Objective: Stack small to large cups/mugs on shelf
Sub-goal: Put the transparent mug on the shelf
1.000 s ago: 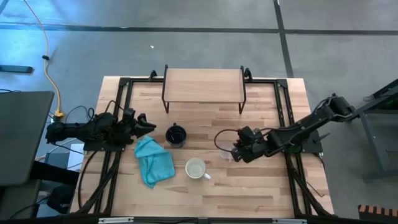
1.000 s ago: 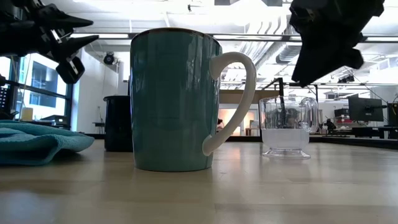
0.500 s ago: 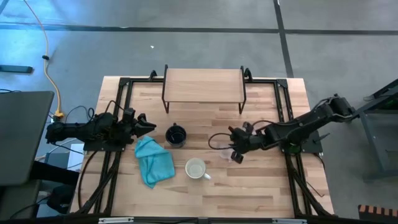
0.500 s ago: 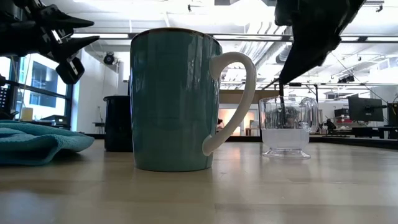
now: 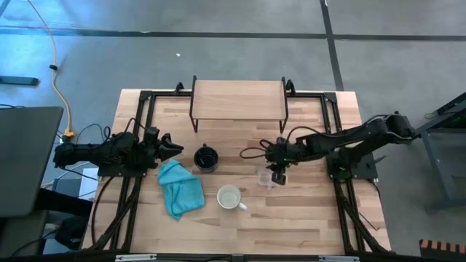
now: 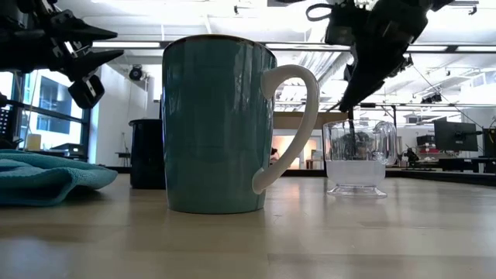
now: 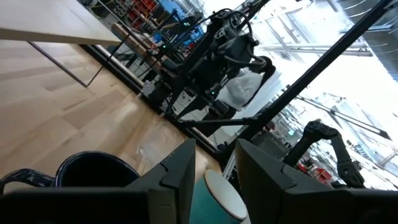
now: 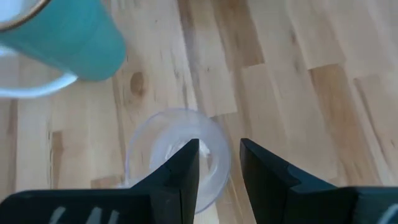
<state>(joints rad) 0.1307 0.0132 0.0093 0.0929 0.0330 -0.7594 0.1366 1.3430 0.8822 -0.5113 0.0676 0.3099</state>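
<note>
The small clear glass cup (image 5: 265,177) stands upright on the table right of centre. My right gripper (image 5: 276,177) points down over it, open. One finger (image 8: 183,171) is over the cup's inside and one (image 8: 261,171) is outside its rim. In the low view a dark finger (image 6: 352,128) ends above the cup (image 6: 358,159). The black mug (image 5: 206,158) stands left of centre. A teal mug with white inside and handle (image 5: 230,197) stands nearer. The shelf (image 5: 239,100) stands at the far edge. My left gripper (image 5: 172,148) is open, left of the black mug.
A crumpled teal cloth (image 5: 180,188) lies on the table between my left gripper and the teal mug. The shelf's dark legs (image 5: 285,120) stand on the tabletop. Bare tabletop lies between the cups and the shelf.
My right arm has swung toward the table's far edge and drawn in toward the left. Its gripper has tipped from slanting to pointing steeply down over the glass cup. The cup and both mugs have stayed in place.
</note>
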